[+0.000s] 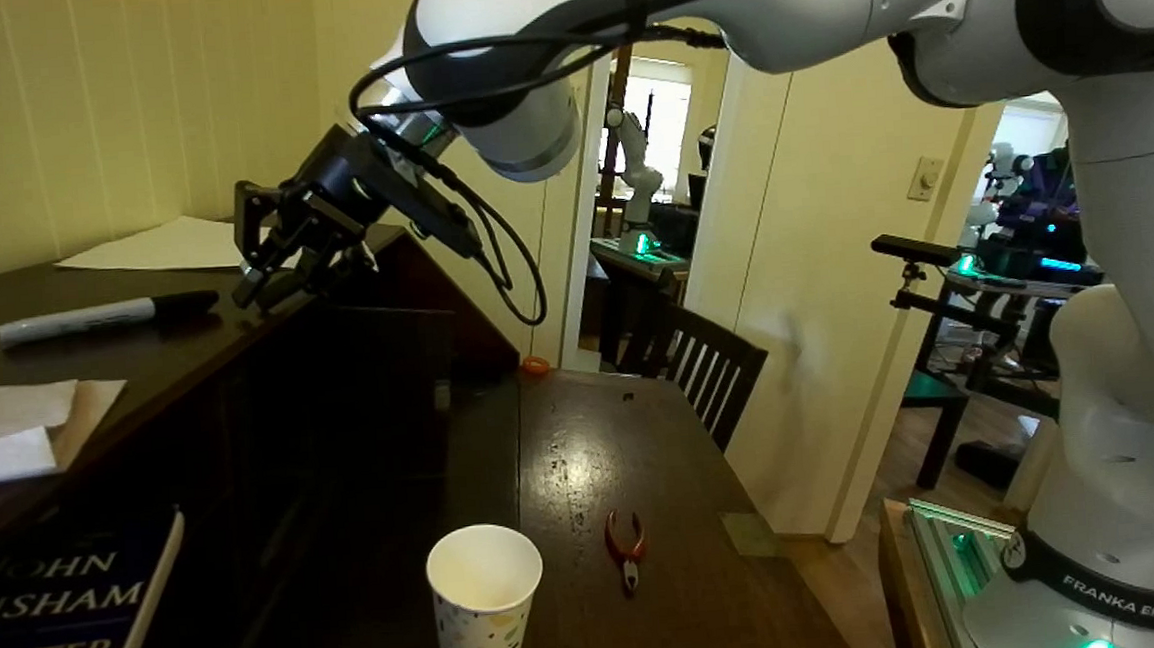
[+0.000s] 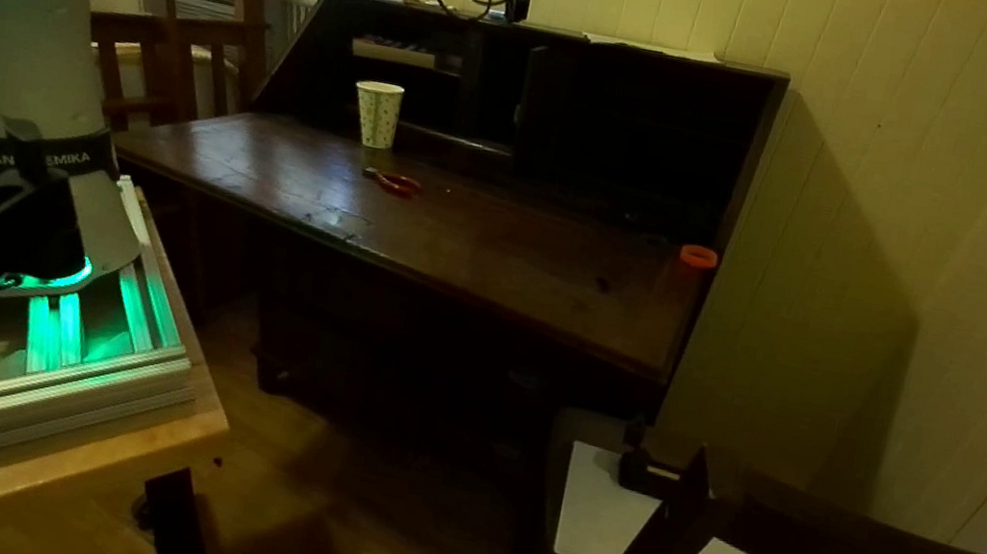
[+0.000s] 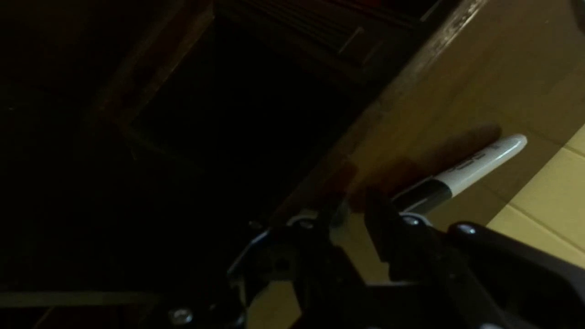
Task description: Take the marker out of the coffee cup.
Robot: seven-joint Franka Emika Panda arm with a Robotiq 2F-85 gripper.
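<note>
Marker (image 1: 108, 318) atop desk (image 2: 500, 240), near hand (image 1: 259, 297)

End effector (image 1: 262, 295) aslant, jaws apart

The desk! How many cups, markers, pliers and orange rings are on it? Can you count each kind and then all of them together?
Cup: 1
Marker: 1
Pliers: 1
Orange ring: 1
Total: 4
</note>
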